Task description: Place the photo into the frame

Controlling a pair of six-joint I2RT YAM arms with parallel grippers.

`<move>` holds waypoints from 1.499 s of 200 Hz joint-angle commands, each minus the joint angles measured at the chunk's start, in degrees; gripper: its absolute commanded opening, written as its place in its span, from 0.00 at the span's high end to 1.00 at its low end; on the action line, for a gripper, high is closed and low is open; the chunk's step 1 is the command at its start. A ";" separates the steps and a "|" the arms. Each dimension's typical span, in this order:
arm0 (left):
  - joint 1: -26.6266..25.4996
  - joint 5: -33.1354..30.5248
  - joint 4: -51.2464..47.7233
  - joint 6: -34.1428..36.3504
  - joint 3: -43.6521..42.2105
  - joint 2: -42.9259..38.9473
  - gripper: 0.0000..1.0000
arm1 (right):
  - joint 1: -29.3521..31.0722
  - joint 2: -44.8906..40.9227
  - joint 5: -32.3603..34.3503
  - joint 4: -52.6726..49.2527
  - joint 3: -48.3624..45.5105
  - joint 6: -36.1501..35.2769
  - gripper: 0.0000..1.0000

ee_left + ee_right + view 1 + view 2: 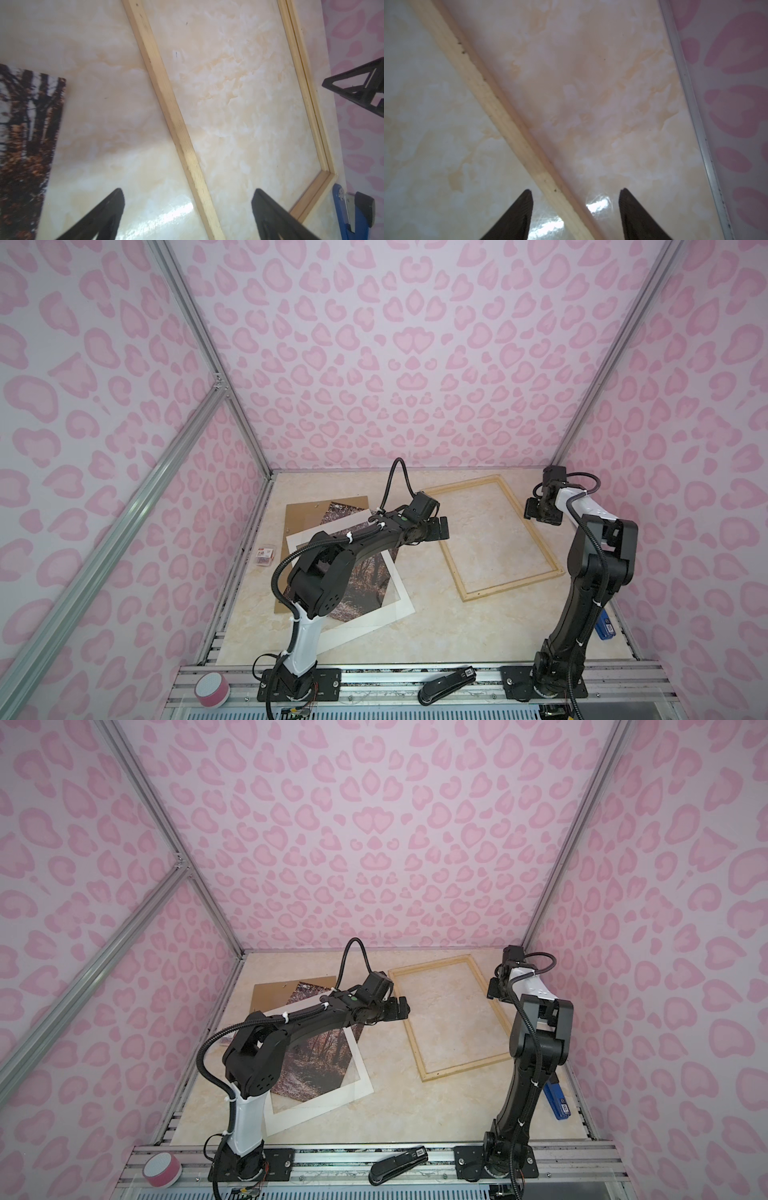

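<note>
The frame (511, 585) (465, 1068) of pale wood strips lies flat on the marble tabletop at the back right, with bare table inside it. The photo (365, 585) (316, 1060), an autumn forest print, lies face up on the left, partly hidden under my left arm. My left gripper (442, 527) (402, 1007) hangs open over the frame's left strip (166, 99), and the left wrist view shows a photo corner (25, 135) off to one side. My right gripper (530, 510) (492, 988) is open over the frame's right strip (483, 87), holding nothing.
A white mat (365, 626) and a brown backing board (303, 510) lie with the photo. A small box (266, 556) sits at the left edge. A blue stapler (604, 626) lies behind the right arm. A black stapler (446, 684) and a pink roll (212, 689) rest on the front rail.
</note>
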 commanded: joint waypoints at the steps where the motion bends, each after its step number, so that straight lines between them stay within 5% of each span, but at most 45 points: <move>1: -0.55 3.32 0.70 -0.20 2.01 2.62 0.00 | -1.32 1.44 -5.41 -1.25 0.20 -0.97 0.34; 100: -0.81 5.57 2.91 1.11 3.14 6.63 0.13 | -4.87 -0.83 -17.49 3.07 -9.18 0.75 0.45; 183: -0.80 4.53 2.21 3.29 2.68 6.91 0.19 | -4.81 -7.31 -17.92 5.25 -17.46 1.97 0.51; 300: -0.90 2.54 -0.01 5.86 -0.49 5.28 0.38 | -2.28 -15.31 -17.30 5.37 -27.35 2.36 0.72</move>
